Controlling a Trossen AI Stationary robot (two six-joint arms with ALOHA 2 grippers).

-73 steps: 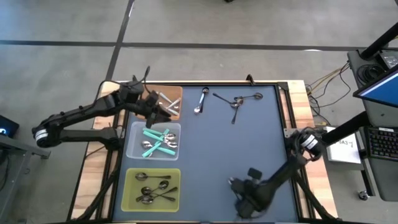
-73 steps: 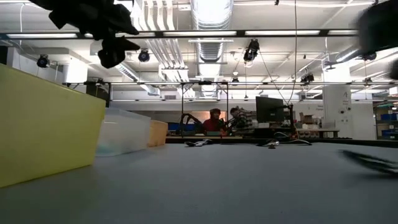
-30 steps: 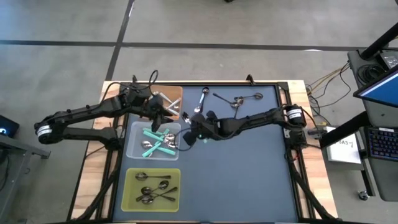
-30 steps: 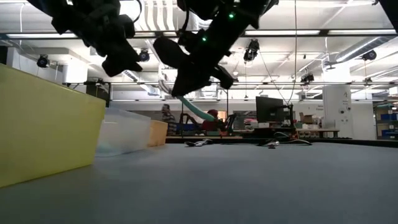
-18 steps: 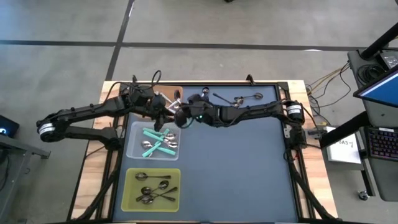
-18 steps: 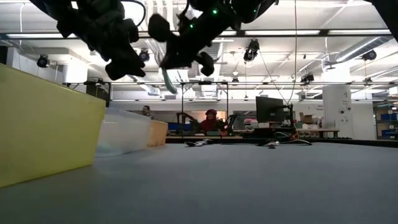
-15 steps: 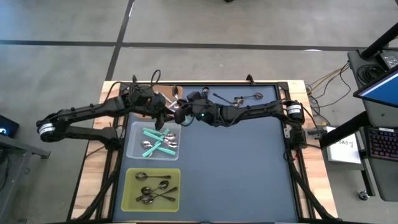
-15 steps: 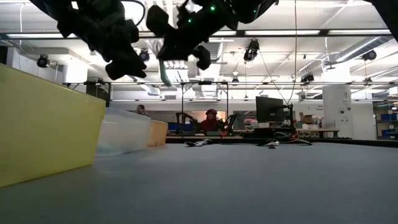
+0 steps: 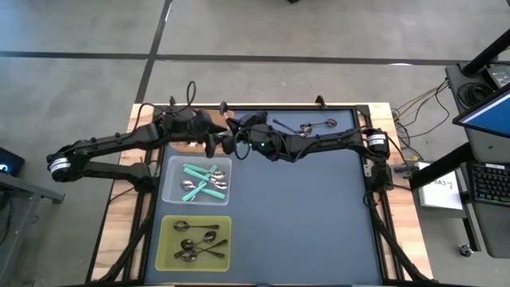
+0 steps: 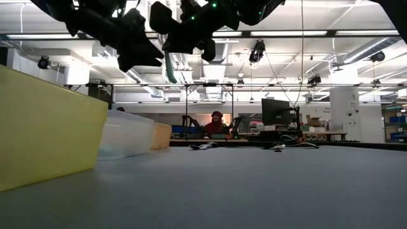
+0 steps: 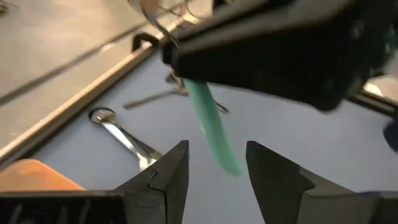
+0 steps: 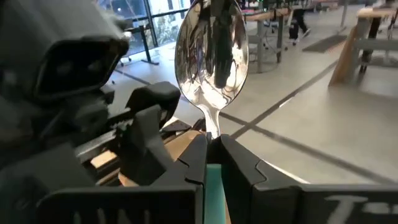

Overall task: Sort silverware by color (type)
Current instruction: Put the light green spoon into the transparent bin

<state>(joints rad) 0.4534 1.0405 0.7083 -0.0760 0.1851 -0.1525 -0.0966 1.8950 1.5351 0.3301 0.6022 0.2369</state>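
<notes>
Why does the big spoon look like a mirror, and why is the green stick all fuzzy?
In the right wrist view the teal-handled spoon, pinched in the right gripper, sits so near the lens that its shiny bowl reflects the room. In the left wrist view its handle is smeared by blur ahead of the open left gripper. In the low view both arms are dark shapes against bright ceiling lights.

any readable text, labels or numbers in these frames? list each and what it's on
None can be read with confidence.
White paper sheet off the table's right edge: dark printing, too small to read.
Blue screen at the right edge of the high view: no legible text.
Spoons, trays, both arms: no markings visible in any view.
Room behind the table in the low view: no sign is legible.
</notes>
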